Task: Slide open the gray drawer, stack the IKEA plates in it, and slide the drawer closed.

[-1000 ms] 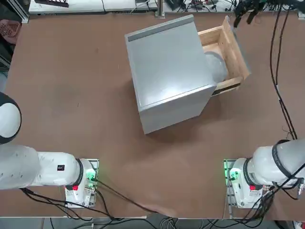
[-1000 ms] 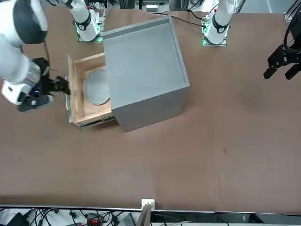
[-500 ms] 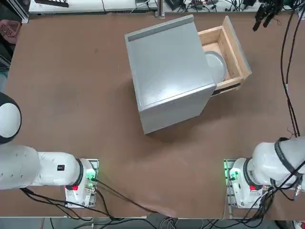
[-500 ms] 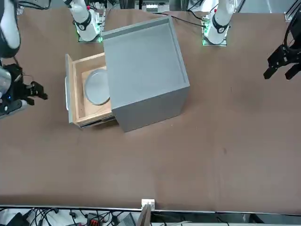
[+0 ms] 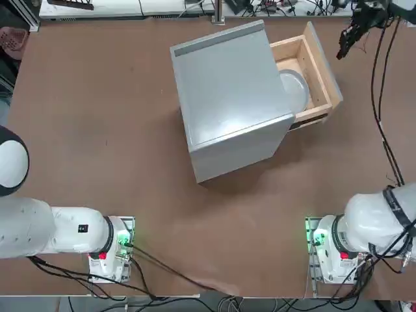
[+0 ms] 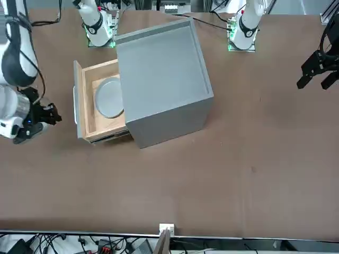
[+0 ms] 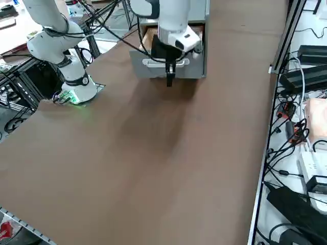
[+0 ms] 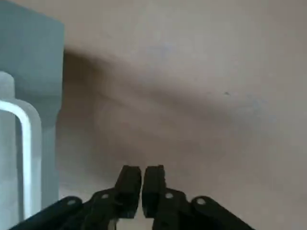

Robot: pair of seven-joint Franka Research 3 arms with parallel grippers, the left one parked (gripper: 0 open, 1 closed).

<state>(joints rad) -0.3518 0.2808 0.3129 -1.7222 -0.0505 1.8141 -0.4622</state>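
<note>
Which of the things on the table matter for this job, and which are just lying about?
Job:
- gray drawer, slid open
- plates inside it; count unclear
- right end effector, shut, empty, beside the drawer front

Lying about:
- cables off the table edge

The gray drawer stands pulled out of the big gray cabinet, with a pale round plate lying inside it. The right gripper hangs just beyond the drawer's front panel, apart from it, above the brown table.
</note>
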